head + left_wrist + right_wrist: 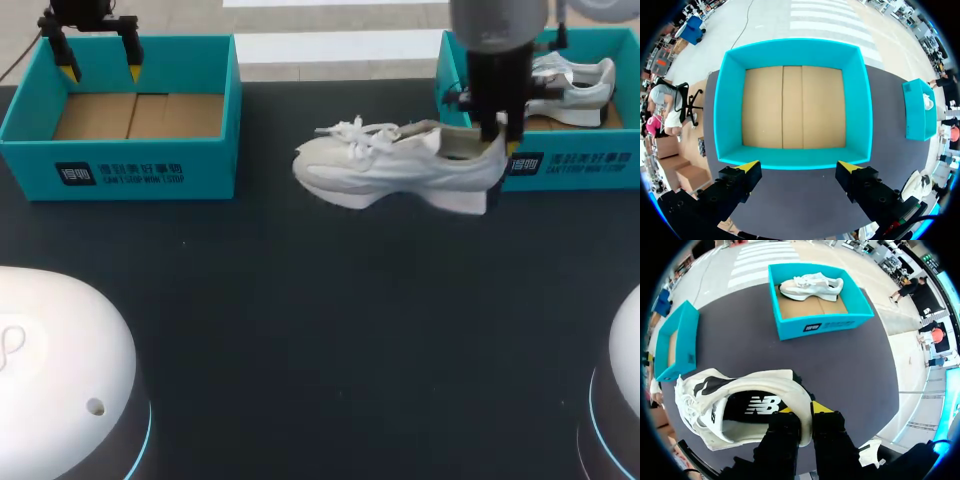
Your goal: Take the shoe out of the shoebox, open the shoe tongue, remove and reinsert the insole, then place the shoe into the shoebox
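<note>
Dark tabletop (300, 330) lies under both of your arms, with a teal shoebox at either side of its far half. Your right gripper (503, 138) (805, 409) is clamped on the heel of the white shoe (400, 165) (740, 390): one yellow-tipped finger sits inside the heel opening and the other against the outside of the heel wall, so the fingers stand only the wall's thickness apart. From that grip the shoe runs out level towards the middle of the table, toe pointing at your left side, white laces (355, 130) on top. You can see the dark insole (737, 410) lying in it through the right wrist view. The sole hangs well clear of the table. Just behind the heel stands the right shoebox (570, 165) (825, 325), and a second white shoe (570, 85) (812, 285) sits upright in it. Your left gripper (100, 65) (799, 167) hangs over the left shoebox (120, 170) (730, 100) with its fingers spread wide and nothing between them; that box shows only its brown cardboard floor, and it sits well apart from the held shoe
</note>
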